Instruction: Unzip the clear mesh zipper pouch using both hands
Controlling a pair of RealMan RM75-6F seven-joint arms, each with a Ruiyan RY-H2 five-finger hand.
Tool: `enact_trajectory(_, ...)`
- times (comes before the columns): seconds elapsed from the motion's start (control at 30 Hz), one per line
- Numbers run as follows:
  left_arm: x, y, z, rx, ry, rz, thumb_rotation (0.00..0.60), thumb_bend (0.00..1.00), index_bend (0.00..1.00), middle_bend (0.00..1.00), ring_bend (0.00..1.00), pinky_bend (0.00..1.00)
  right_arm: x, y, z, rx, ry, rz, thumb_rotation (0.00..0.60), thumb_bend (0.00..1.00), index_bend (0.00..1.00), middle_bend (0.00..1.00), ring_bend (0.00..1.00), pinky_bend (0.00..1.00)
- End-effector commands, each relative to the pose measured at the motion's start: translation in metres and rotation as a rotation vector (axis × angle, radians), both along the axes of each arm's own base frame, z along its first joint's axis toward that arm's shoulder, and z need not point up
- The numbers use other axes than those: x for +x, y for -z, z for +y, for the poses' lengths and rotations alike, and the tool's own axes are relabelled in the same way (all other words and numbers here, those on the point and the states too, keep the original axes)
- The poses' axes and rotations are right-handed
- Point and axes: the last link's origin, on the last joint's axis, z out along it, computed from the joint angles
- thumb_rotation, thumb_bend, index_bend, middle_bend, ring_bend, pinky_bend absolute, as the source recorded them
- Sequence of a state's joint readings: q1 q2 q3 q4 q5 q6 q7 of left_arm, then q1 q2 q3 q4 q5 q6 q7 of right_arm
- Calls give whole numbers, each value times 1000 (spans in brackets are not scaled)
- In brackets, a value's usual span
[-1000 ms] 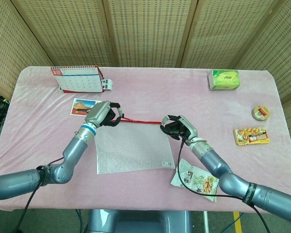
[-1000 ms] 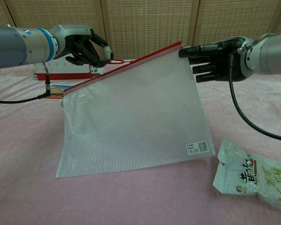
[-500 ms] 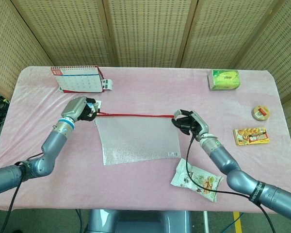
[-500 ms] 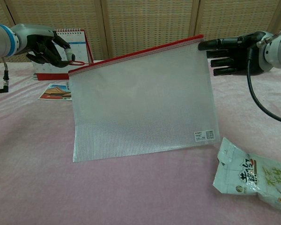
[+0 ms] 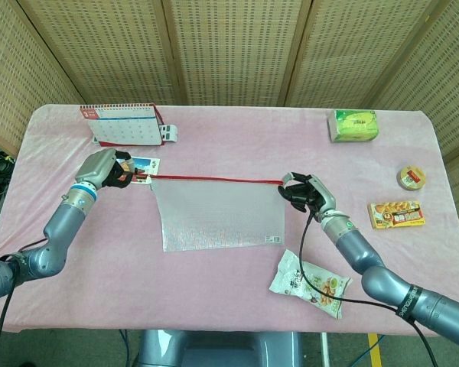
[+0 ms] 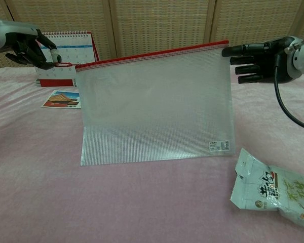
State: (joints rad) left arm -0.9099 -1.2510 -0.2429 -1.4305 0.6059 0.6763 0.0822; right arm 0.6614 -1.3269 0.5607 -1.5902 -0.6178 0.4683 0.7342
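A: While the pouch is held up off the table, how is it seen to lie between the two hands?

B: Hung upright, with its lower edge close to the pink cloth and its red zipper edge on top. The long axis of that edge is stretched nearly level from one hand to the other, as is shown most plainly in the head view.

A: What is gripped at each end?

B: The right top corner is pinched by the right hand, the other fingers being spread out flat. At the far left end, a small red pull loop is pinched by the left hand, which is closed around it just beyond the pouch's left corner.

A: So which way is the zipper's travel judged to run?

B: Along that red edge, from right toward left. The pull is already seen at or past the left end, so the track is judged to be nearly or fully run out. Whether the mouth is in fact parted cannot be told from either view.

A: And what lies nearby?

B: A snack bag is lying nearest, low on the right, well apart from the hands. A postcard and, farther back, a desk calendar are seen behind the left hand.
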Motion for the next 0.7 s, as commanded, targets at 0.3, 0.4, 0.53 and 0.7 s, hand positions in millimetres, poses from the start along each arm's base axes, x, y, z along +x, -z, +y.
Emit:
enact_trajectory(0.3, -1, -1, 1, 2, -20, -9, 600, 693, 757, 992, 887, 1000, -5, 1, -1, 12, -2, 20, 600, 691, 739, 999, 980, 1000)
enact_trajectory(0.4, -1, -2, -1, -9, -13, -28, 600, 162, 316, 992, 887, 998, -8, 2, 1, 18, -62, 105, 600, 237, 406, 989, 979, 1000)
enact_trajectory(0.53, -3, -7, -2, -1, 5, -44, 600, 0, 0, 987, 883, 992, -14, -2, 4, -32, -125, 226, 600, 0, 99, 979, 974, 1000)
enact_trajectory(0.7, -7, -22, -9, 65, 42, -47, 600, 0, 0, 971, 868, 979, -24, -16, 15, -109, -206, 389, 600, 0, 75, 972, 970, 1000)
